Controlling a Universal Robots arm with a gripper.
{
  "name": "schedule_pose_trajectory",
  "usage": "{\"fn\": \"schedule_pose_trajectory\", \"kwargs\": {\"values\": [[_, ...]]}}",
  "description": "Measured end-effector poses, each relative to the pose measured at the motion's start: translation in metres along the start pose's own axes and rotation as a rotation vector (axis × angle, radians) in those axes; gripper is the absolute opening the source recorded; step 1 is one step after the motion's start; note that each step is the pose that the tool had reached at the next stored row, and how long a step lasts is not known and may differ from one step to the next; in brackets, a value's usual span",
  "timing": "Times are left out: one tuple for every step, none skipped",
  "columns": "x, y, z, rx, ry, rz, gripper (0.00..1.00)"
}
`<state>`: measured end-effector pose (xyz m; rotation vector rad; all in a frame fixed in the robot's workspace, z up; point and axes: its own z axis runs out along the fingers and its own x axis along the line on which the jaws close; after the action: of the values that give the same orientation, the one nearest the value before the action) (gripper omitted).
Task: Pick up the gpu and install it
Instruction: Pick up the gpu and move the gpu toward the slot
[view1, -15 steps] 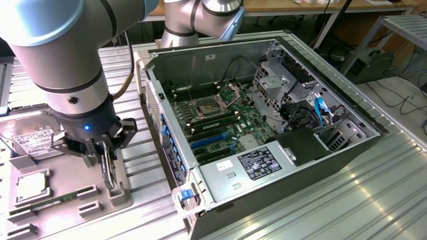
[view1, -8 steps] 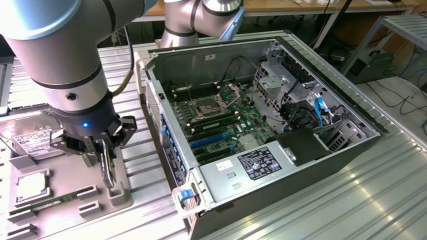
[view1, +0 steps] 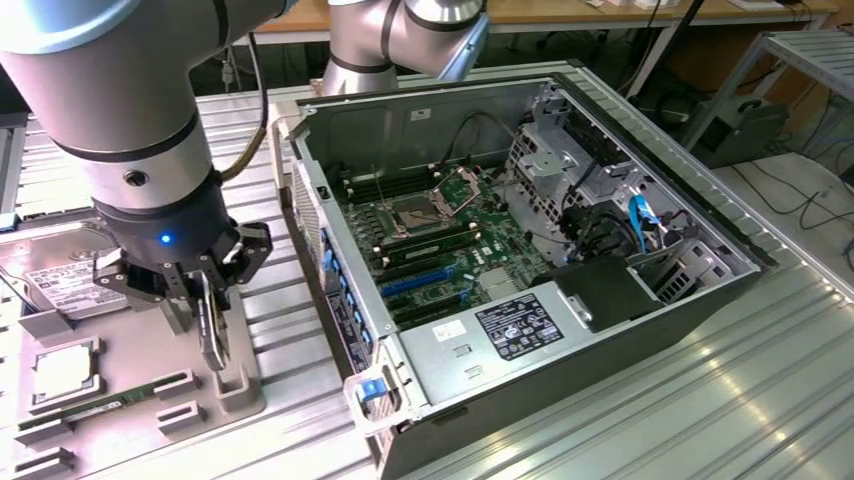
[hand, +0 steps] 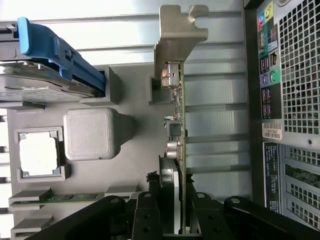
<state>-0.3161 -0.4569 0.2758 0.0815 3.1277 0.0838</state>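
Note:
The gpu (view1: 211, 338) stands on edge over the grey parts tray (view1: 134, 400) at the exterior view's left, and my gripper (view1: 203, 300) is shut on its upper part. The wrist view looks along the gpu (hand: 179, 115): a thin green board edge with a silver end bracket (hand: 177, 35) at the far end. My gripper (hand: 177, 220) has a black finger pressed against each face of the card. Its lower edge sits at or just above a grey slotted holder (view1: 234, 385); I cannot tell whether they touch.
The open computer case (view1: 694, 210) lies to the exterior view's right, with its motherboard (view1: 441, 240) and blue slots (view1: 414, 285) exposed. The tray (hand: 135, 165) also holds a silver hard drive (view1: 60, 285) with a blue rail (hand: 55, 47), a processor (hand: 40, 155) and a memory stick (hand: 65, 197).

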Motion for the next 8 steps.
{"fn": "schedule_pose_trajectory", "kwargs": {"values": [[0.000, 0.0001, -0.0021, -0.0003, 0.0000, 0.000, 0.28], [0.000, 0.0002, -0.0041, -0.0005, 0.0000, 0.000, 0.28], [0.000, 0.0003, -0.0063, -0.0007, 0.0000, 0.000, 0.28], [0.000, 0.0005, -0.0087, -0.0009, 0.0000, 0.000, 0.28], [0.000, 0.0006, -0.0110, -0.0010, 0.0000, 0.000, 0.28], [0.000, 0.0007, -0.0134, -0.0010, 0.0001, 0.000, 0.28], [0.000, 0.0009, -0.0162, -0.0010, 0.0001, 0.000, 0.28], [0.000, 0.0010, -0.0187, -0.0011, 0.0001, 0.000, 0.28]]}}
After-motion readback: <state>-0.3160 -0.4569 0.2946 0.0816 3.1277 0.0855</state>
